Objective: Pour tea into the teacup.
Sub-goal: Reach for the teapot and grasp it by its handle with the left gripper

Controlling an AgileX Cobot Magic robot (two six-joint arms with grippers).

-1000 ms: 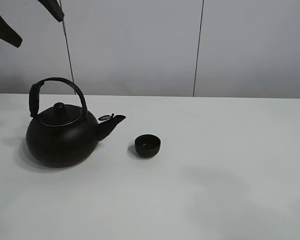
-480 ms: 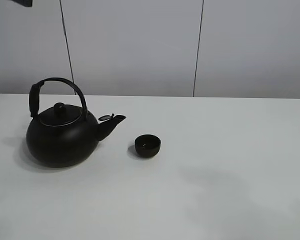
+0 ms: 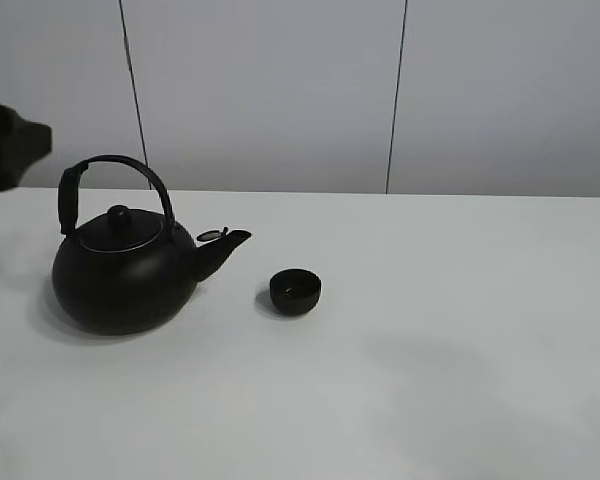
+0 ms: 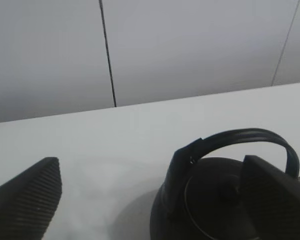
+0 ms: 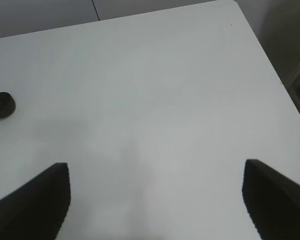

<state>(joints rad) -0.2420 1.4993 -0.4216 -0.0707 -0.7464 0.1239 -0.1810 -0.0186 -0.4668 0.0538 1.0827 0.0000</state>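
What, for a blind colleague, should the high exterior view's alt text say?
A black kettle stands on a white table, spout toward a small black teacup set apart from it. A dark part of the left arm shows at the left edge.

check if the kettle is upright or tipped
Upright: the kettle sits flat on the table, lid on top, handle arched overhead, spout pointing toward the teacup.
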